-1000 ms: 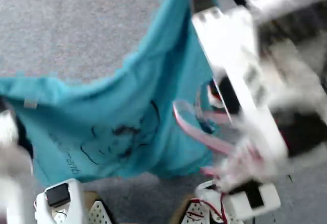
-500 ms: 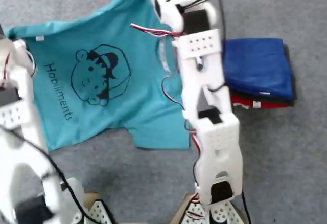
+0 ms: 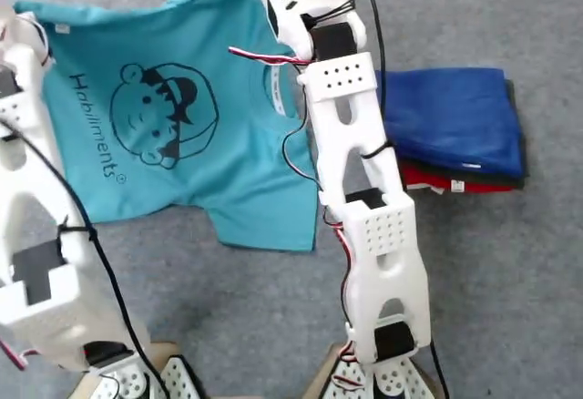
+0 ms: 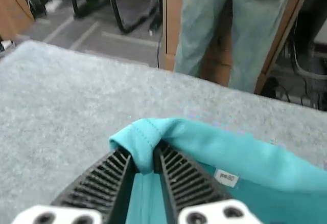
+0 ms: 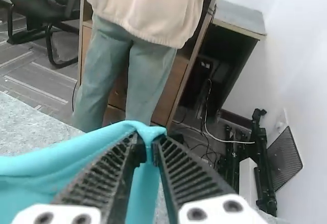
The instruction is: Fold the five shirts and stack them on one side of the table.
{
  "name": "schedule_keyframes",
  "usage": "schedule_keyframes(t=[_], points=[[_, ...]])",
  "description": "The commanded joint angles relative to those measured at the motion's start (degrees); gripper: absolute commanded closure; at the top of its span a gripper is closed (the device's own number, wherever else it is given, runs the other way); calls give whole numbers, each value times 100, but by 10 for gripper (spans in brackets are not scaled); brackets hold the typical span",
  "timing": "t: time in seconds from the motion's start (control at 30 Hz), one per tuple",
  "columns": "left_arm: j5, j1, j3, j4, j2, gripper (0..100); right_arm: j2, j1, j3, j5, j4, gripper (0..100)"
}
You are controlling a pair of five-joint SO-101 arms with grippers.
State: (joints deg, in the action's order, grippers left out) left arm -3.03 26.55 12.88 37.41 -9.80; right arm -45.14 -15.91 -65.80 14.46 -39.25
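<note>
The teal shirt [image 3: 182,176] lies spread print-up on the left half of the grey table [image 3: 510,290]. Both arms stretch far forward. The left gripper [image 4: 144,169] and the right gripper [image 5: 148,155] each pinch its far edge. The shirt bears a cartoon head, lettering and a small white tag [image 4: 226,178]. The folded shirts [image 3: 460,130] are stacked to the right.

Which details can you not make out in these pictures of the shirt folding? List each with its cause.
- High view: how many shirts lie under the blue shirt; it covers all but red and black edges.
- High view: the collar of the teal shirt, partly behind the right arm.
- Wrist views: the pinched hem, inside the left tool and the right tool.
</note>
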Motion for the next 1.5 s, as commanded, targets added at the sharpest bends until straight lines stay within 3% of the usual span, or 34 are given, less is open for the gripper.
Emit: schedule_keyframes(t=[0.0, 0.1, 0.3, 0.47, 0.67, 0.9, 1.07, 1.23, 1.47], points=[[18, 4, 760, 782, -132, 972, 154, 70, -92, -53, -246, 985], [-44, 57, 822, 1530, -149, 971, 259, 70, -303, -53, -1196, 985], [-879, 75, 708, 3112, -211, 971, 418, -44, -1077, -9, -3965, 985], [-1521, 92, -268, 3499, -149, 971, 400, -229, -1851, 308, -6119, 985], [-1943, 549, -1226, 3473, -202, 971, 954, -352, -1332, 229, -6215, 985], [-2576, 1015, -1666, 3490, -202, 971, 2580, -563, 2035, 290, -6171, 985], [-2848, 866, -2158, 3481, -185, 971, 3248, -624, 3776, 290, -5846, 985], [-3068, 752, -2360, 3473, -202, 971, 3582, -563, 4752, 308, -5785, 985], [-3569, 1182, -2360, 3103, -202, 971, 4154, -554, 5358, 519, -5785, 985]])
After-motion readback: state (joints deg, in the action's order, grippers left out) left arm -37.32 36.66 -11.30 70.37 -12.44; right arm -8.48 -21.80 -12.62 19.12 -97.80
